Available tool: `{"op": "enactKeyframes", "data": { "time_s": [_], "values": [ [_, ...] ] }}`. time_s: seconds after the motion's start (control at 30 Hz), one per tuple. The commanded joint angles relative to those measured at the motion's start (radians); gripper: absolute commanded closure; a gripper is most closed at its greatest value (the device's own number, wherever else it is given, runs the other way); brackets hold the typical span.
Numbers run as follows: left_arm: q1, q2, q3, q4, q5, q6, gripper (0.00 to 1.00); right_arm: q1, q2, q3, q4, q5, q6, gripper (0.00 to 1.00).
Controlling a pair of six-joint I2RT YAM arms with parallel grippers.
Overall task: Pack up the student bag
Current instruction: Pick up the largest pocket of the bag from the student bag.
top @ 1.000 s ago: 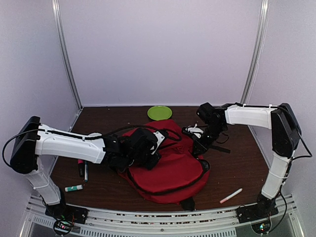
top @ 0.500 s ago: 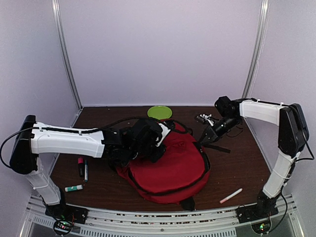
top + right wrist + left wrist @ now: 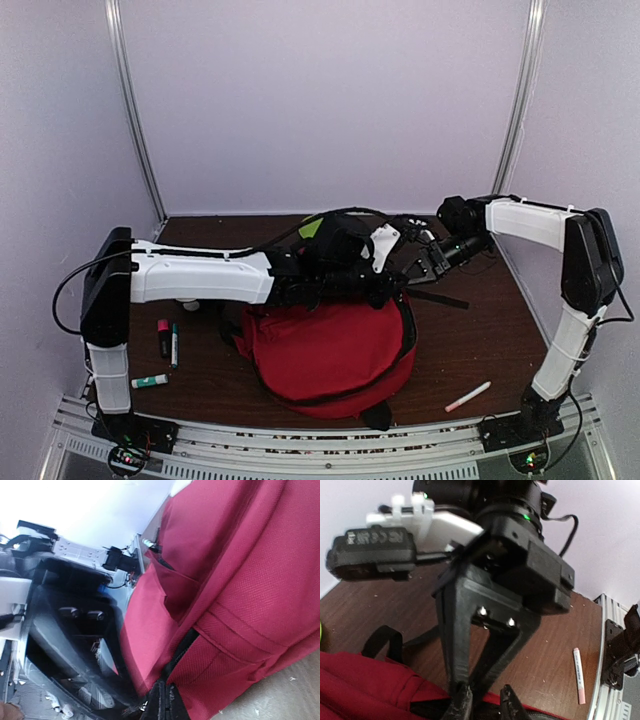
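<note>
The student bag (image 3: 330, 350) is a big red backpack lying mid-table; its red fabric fills most of the right wrist view, with a short bit of black zipper near the fingertips. My right gripper (image 3: 172, 705) is shut, pinching that zipper at the bag's far right corner (image 3: 415, 268). My left gripper (image 3: 398, 283) reaches across the bag's top to the same corner. In the left wrist view it (image 3: 485, 706) hovers just over the red fabric (image 3: 360, 690), jaws a little apart with nothing visibly pinched. The right gripper's black fingers (image 3: 462, 630) come down against its left fingertip.
A green plate (image 3: 311, 228) peeks out behind the left arm at the back. Markers (image 3: 165, 338) and a green-capped stick (image 3: 150, 381) lie left of the bag. A pale pink pen (image 3: 468, 397) lies near the front right. A black strap (image 3: 440, 298) trails right.
My left arm has swung from the bag's left middle across to its far right corner, and its jaws have parted. My right gripper closed and drew back to the right with the zipper.
</note>
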Motion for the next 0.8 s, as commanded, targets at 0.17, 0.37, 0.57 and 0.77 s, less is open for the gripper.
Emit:
{"op": "enactKeyframes", "data": {
  "time_s": [0.17,0.37,0.57,0.77],
  "values": [
    [0.018,-0.003,-0.053,0.063,0.081,-0.115,0.74,-0.022,0.072,0.157,-0.367,-0.189,-0.3,1.0],
    [0.018,0.009,-0.052,0.015,0.057,-0.163,0.6,-0.023,0.062,0.187,-0.427,-0.2,-0.373,1.0],
    [0.027,0.072,0.031,-0.061,-0.009,-0.2,0.73,-0.017,0.046,0.18,-0.422,-0.193,-0.377,1.0],
    [0.034,0.072,0.028,-0.069,-0.068,-0.241,1.0,-0.016,0.036,0.164,-0.414,-0.186,-0.381,1.0]
  ]
}}
